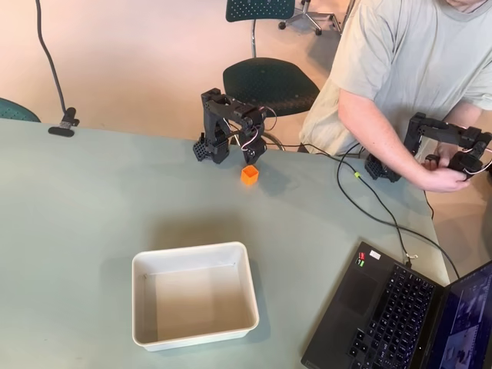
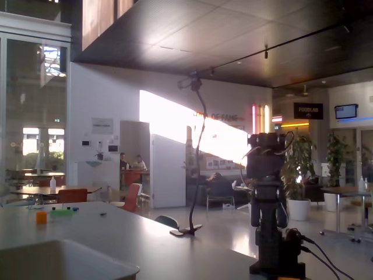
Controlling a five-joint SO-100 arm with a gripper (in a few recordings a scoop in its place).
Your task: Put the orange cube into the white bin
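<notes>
gripper [image 1: 252,156] hangs just above the orange cube [image 1: 250,175], jaw state unclear; white bin [image 1: 194,257] well below it in the overhead view

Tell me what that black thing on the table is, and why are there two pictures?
The black thing is a small robot arm with a pincer for grabbing. One picture looks down from above. The other is taken low at table height, where the arm stands dark against the bright room. On the table sit an orange cube, just below the pincer, an empty white bin and a laptop. I cannot tell whether the pincer is open, and the cube looks to be resting on the table.
</notes>
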